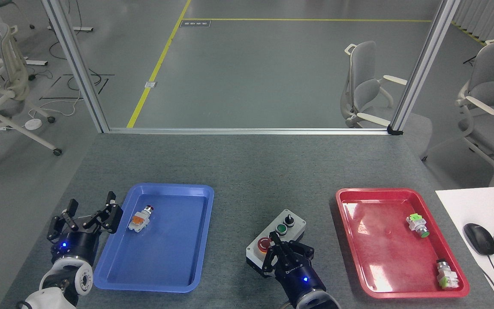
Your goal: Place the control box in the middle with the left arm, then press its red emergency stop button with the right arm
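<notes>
Our right gripper [278, 253] has its fingers drawn together, gripping nothing, tips just beside the red stop button [264, 244]. The box [275, 238] sits on the bare table [247, 171] between the blue tray [114, 274] and the red tray [350, 257], near the front edge. We judge it rigid, light enough to skid, so we press straight down; for lifting, grip its long sides. Our left gripper [88, 210] hangs spread and empty beside the blue tray's left rim.
</notes>
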Controlling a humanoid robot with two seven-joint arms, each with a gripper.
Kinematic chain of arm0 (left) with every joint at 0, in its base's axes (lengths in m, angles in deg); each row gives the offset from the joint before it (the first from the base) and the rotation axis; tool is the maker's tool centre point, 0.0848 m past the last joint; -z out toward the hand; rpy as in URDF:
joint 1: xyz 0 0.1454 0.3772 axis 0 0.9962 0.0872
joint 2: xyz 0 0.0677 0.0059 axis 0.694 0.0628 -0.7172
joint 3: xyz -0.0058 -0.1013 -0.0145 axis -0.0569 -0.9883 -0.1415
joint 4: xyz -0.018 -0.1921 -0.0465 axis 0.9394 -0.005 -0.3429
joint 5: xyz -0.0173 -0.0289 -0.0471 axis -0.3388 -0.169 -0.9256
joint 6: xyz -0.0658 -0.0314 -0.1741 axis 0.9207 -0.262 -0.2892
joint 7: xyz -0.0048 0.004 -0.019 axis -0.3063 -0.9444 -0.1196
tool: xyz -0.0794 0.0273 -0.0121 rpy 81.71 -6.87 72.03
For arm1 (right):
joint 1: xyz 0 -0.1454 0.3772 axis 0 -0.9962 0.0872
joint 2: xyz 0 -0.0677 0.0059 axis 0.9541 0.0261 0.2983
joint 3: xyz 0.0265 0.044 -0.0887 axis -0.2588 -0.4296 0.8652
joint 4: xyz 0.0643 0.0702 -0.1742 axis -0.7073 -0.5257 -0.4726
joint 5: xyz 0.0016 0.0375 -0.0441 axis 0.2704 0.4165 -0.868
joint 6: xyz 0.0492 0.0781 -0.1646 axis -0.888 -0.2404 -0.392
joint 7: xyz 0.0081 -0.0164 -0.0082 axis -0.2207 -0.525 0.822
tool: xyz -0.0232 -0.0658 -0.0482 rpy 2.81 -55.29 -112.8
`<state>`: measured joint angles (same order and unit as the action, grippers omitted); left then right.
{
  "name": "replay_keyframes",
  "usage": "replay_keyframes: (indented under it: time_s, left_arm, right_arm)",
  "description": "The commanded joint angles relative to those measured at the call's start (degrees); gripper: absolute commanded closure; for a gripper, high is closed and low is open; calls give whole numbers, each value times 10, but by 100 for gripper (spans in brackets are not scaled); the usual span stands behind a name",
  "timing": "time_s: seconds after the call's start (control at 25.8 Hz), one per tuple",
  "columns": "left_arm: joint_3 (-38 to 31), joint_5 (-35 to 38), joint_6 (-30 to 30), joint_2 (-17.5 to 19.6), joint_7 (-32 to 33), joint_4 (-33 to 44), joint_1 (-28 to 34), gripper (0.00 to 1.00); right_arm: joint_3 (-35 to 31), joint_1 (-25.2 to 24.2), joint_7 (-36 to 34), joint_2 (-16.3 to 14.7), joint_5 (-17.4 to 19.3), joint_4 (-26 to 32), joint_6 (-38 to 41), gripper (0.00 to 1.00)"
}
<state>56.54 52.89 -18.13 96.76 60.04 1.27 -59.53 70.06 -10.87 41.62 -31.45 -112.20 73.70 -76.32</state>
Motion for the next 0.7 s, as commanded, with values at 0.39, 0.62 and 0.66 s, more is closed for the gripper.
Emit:
replay_keyframes:
  time_s: [0.39, 0.62, 0.66]
  left_arm:
    - [25, 0, -4, -35, -1, -5, 24, 1]
    - [54, 4, -15, -47, -5, -9, 25, 1]
    - [54, 3, -15, -47, -8, -9, 25, 1]
  right_arm:
    - [-95, -30, -10, -10, 0, 71, -41, 0]
    - [-134, -36, -15, -36, 1, 83, -64, 0]
    - [-137, -37, -20, -42, 1, 85, -68, 0]
